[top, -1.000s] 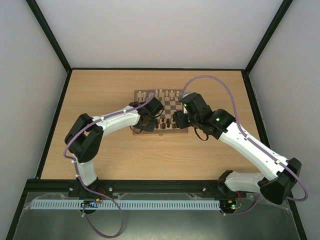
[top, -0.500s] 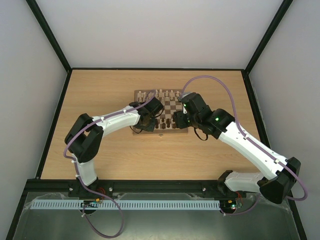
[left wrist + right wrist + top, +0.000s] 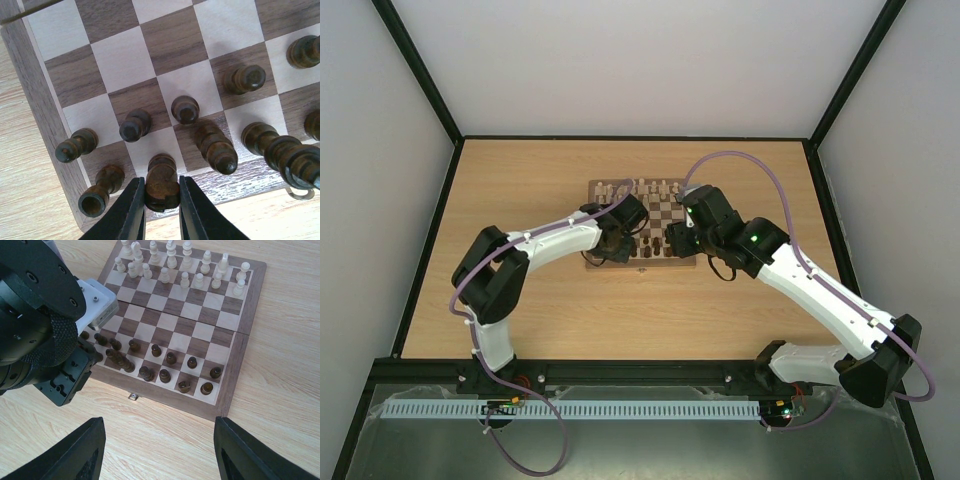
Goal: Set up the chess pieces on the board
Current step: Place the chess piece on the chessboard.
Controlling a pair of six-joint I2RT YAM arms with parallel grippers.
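The board (image 3: 665, 212) lies mid-table. Several dark brown chess pieces (image 3: 171, 358) stand on its two near rows, and they show close up in the left wrist view (image 3: 185, 108). My left gripper (image 3: 161, 202) is shut on a dark brown knight (image 3: 161, 186), which stands on a cream square of the nearest row, second from the board's left corner. A rook (image 3: 97, 192) stands just left of it and a bishop (image 3: 216, 149) just right. My right gripper (image 3: 160, 447) is wide open and empty, above the bare table in front of the board (image 3: 239, 352).
Cream-white pieces (image 3: 186, 271) fill the board's far rows. The left arm's wrist (image 3: 40, 325) covers the board's near-left corner in the right wrist view. A small metal clasp (image 3: 133, 396) sits on the board's front edge. Black frame rails border the table (image 3: 520, 310).
Almost nothing has changed. The left arm's elbow has shifted very slightly; both grippers stay where they were.
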